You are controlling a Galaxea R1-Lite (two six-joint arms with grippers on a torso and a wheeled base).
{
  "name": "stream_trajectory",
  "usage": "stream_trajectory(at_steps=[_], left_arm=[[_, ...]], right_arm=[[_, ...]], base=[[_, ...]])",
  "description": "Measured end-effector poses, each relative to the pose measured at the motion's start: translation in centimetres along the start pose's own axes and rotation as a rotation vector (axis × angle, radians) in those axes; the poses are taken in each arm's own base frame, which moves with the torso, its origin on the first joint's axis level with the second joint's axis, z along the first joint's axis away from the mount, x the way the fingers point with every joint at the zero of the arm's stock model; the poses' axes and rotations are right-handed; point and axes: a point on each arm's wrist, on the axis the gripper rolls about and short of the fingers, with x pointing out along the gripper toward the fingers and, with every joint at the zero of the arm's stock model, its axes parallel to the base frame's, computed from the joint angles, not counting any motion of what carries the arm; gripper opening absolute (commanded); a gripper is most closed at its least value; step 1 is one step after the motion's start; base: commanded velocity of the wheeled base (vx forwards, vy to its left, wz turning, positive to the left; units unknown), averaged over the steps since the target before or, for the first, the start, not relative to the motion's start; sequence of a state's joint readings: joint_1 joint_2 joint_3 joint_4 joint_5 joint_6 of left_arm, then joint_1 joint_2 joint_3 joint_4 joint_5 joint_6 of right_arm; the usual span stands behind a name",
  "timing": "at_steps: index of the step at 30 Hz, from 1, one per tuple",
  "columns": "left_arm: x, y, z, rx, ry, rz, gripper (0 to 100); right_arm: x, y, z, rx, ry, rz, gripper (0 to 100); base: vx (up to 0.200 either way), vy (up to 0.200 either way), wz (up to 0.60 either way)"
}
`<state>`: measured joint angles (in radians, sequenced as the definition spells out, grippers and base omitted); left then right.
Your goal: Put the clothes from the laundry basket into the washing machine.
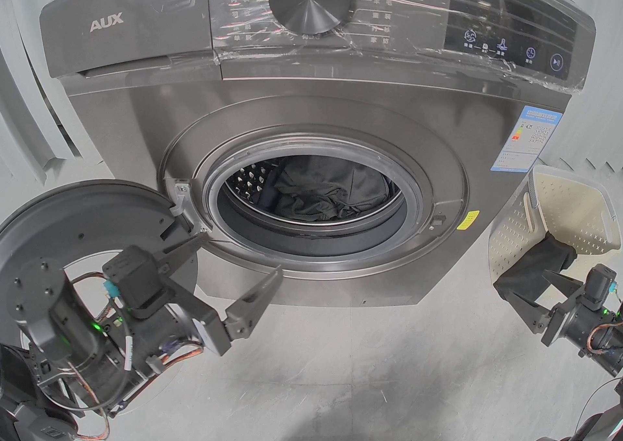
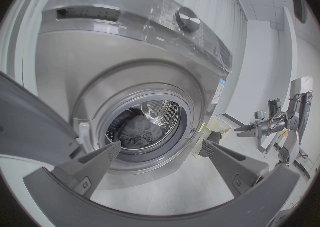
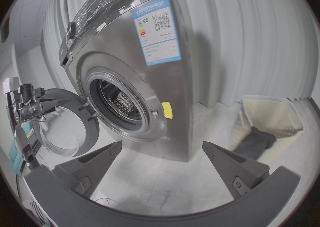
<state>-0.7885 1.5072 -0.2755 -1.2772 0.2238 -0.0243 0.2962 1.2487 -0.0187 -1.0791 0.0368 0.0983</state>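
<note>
Grey floor (image 1: 363,364) and pale curtain (image 3: 253,37) framed the washing machine (image 1: 311,105), with its door (image 1: 78,222) swung open at 8 o'clock of the porthole (image 1: 311,139). More than one dark cloth (image 1: 331,189) already lay in the drum (image 1: 253,179).

Laundry basket (image 1: 577,202) stood upright at 4 o'clock of the porthole, just beside the machine's corner. A dark garment (image 1: 538,264) spilled out of its mouth.

Right gripper (image 1: 524,283) hung at the garment's lower edge, jaws spread wide, nothing held. Whether it touched the cloth could not be told. Left gripper (image 1: 239,256) sat at 7 o'clock of the porthole, in front of the door, jaws wide too, empty.

Step in hand looked like the right arm's grab on that garment. To do it well:
- Push in until a thick bunched fold sits between the fingers, not a thin hem.
- Stay off the basket's rim and lattice so the basket isn't dragged along.
- Lift the cloth fully clear, then carry it toward 10 o'clock.
- Go past the door seal and let go deep in the drum, so nothing hangs over the lip.
- Keep the left arm out of that path.
</note>
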Motion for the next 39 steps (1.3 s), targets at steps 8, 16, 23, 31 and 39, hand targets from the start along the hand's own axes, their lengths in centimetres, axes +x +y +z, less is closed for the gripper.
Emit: stream_trajectory(at_steps=[8,16,23,31,39], left_arm=[[-3.9,1.9,0.4,0.014,-0.032,0.06,100],[-8.6,3.7,0.1,0.025,-0.017,0.136,100],[-13.1,4.7,-1.3,0.012,0.072,0.207,100],[-17.9,4.9,-3.1,-0.02,0.101,0.209,100],[-21.5,4.2,-6.0,-0.035,0.134,0.254,100]], right_arm=[[-5.4,-0.5,-1.2,0.001,0.056,-0.085,100],[-10.2,-0.3,-3.0,-0.001,-0.008,-0.133,100],[-12.6,-0.1,-4.5,-0.003,-0.089,-0.176,100],[-13.8,0.1,-5.6,-0.003,-0.138,-0.221,100],[-14.6,0.3,-6.8,-0.022,-0.167,-0.303,100]], base=[[-0.2,0.0,0.0],[-0.2,-0.075,0.0],[0.0,0.0,0.0],[0.0,-0.125,0.0],[0.0,-0.2,0.0]])
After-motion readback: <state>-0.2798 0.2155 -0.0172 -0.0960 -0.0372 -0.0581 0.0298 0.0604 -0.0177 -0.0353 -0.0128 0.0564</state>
